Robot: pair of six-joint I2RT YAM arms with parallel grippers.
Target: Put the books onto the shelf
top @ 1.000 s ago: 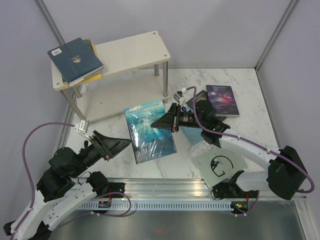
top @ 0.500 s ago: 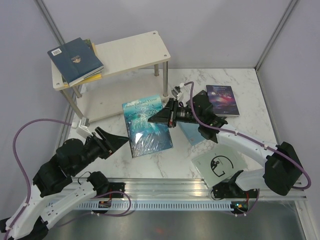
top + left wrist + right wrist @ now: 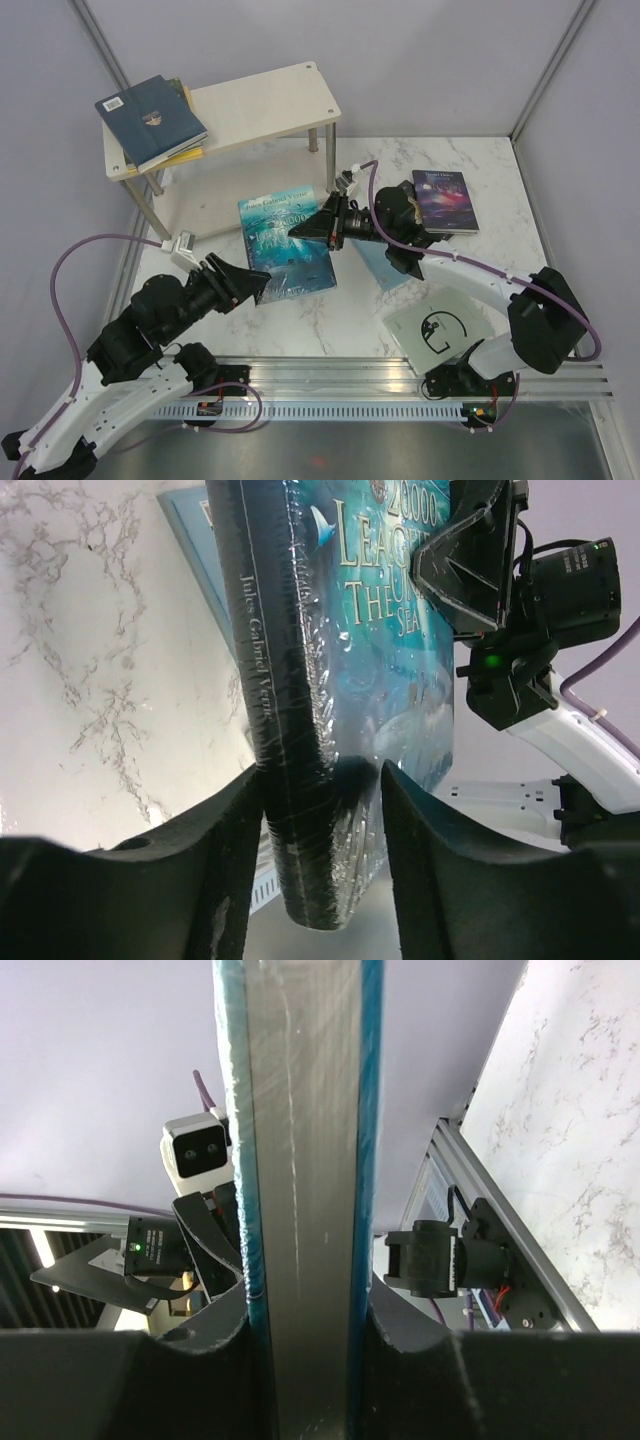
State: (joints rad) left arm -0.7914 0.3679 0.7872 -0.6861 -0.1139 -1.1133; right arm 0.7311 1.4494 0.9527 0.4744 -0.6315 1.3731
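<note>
The teal ocean book (image 3: 285,245) hangs tilted above the table between both arms. My right gripper (image 3: 310,229) is shut on its right edge; in the right wrist view the page edge (image 3: 300,1160) fills the closed jaws (image 3: 305,1310). My left gripper (image 3: 243,283) straddles the book's lower spine corner (image 3: 290,810). It is open: one finger (image 3: 225,840) touches the spine, while a gap shows at the other (image 3: 430,830). The shelf (image 3: 260,100) stands at the back left with a navy book (image 3: 150,118) lying on a yellow one (image 3: 185,157).
A purple galaxy book (image 3: 445,200) lies at the back right. A pale grey book with a black "G" (image 3: 440,328) lies near the front right. A light blue book (image 3: 385,262) sits partly under the right arm. The shelf's lower board (image 3: 215,200) is just behind the held book.
The right gripper has carried the teal book leftward. The left arm has come forward to the book's lower corner, and its jaws have narrowed around the spine.
</note>
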